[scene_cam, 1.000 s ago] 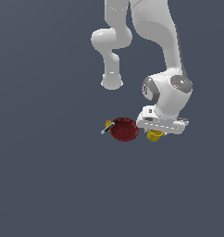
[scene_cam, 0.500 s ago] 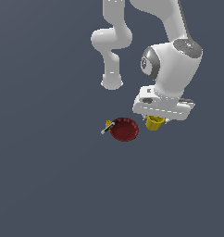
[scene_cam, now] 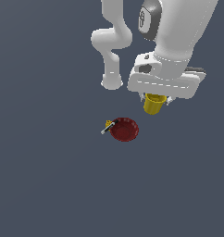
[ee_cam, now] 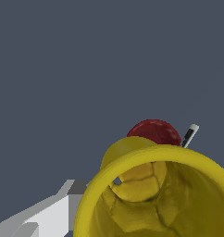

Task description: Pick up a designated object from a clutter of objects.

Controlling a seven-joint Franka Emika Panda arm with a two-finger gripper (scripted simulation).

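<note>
One yellow cup [scene_cam: 153, 104] hangs clamped in the gripper [scene_cam: 155, 102] above the grey floor [scene_cam: 49, 185], held upright and clear of the clutter. Below, toward the exterior view's left, the dark red bowl [scene_cam: 125, 129] rests touching a tiny yellow piece [scene_cam: 107, 123] with its black-silver stick [scene_cam: 106, 128].

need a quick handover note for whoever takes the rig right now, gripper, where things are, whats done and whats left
Gripper: shut on the yellow cup, which hangs under the hand, clear of the floor.
Red bowl sits on the floor, toward the exterior view's left of the cup; the tiny yellow piece with the stick lies against the bowl's far side from the cup.
Done: the cup is picked and lifted out of the clutter.
Left: probably nothing but keeping the hold steady.
</note>
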